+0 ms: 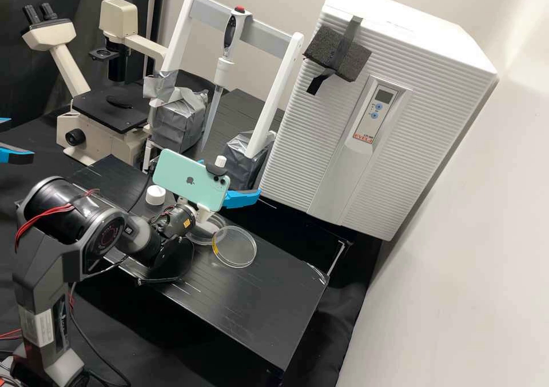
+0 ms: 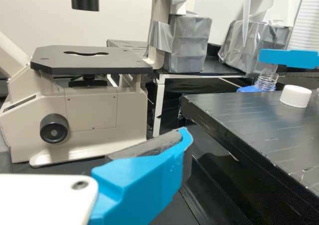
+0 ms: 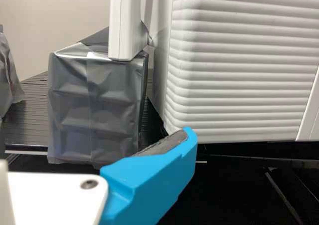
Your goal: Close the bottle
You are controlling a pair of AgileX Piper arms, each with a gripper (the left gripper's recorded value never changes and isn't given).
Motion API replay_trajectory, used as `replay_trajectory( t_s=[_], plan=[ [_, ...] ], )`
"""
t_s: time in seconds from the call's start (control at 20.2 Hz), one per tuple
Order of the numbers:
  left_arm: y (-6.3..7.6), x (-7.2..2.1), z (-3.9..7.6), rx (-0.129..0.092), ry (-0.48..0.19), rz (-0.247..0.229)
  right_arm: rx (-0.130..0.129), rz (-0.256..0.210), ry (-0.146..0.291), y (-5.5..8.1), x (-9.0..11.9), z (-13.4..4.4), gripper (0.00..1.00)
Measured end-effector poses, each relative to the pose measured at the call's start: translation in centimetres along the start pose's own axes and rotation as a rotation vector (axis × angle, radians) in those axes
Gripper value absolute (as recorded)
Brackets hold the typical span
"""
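Clear uncapped bottle (image 2: 267, 80) just beside right tool (image 2: 256, 70), white cap (image 2: 295, 95) near

cap (image 2: 295, 95) white; bench platform (image 2: 249, 120) black, lined; cabinet (image 3: 239, 60) white, ribbed; phone (image 1: 191, 180) mint green; taped block (image 3: 94, 110) grey.

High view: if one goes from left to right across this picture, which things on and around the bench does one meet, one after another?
Microscope → white cap → pipette hanging on its stand → white ribbed cabinet.
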Motion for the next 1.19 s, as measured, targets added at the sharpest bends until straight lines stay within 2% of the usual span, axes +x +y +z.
replay_trajectory(
  t_s=[0.4, 0.54, 0.64, 0.84, 0.99, 1.19],
  plan=[
    [-0.1, 0.02, 0.1, 0.007, -0.014, -0.012, 0.0, 0.0, 0.0, 0.0, 0.0, 0.0, 1.0],
    [-0.1, 0.05, 0.2, 0.008, -0.018, -0.014, 0.008, -0.005, 0.005, 0.1, -1.2, -0.1, 1.0],
    [-0.2, 0.06, 0.3, 0.009, -0.022, -0.016, 0.013, 0.007, 0.05, 0.5, -2.6, -0.8, 1.0],
    [-0.2, 0.08, 0.3, 0.009, -0.025, -0.018, 0.023, 0.043, 0.187, 0.8, -5.9, -2.6, 1.0],
    [-0.2, 0.08, 0.3, 0.01, -0.025, -0.019, 0.03, 0.008, 0.25, -0.3, -7.9, -3.5, 1.0],
    [-0.2, 0.08, 0.3, 0.01, -0.025, -0.019, 0.04, -0.065, 0.302, -2.0, -10.0, -4.1, 1.0]
  ],
)
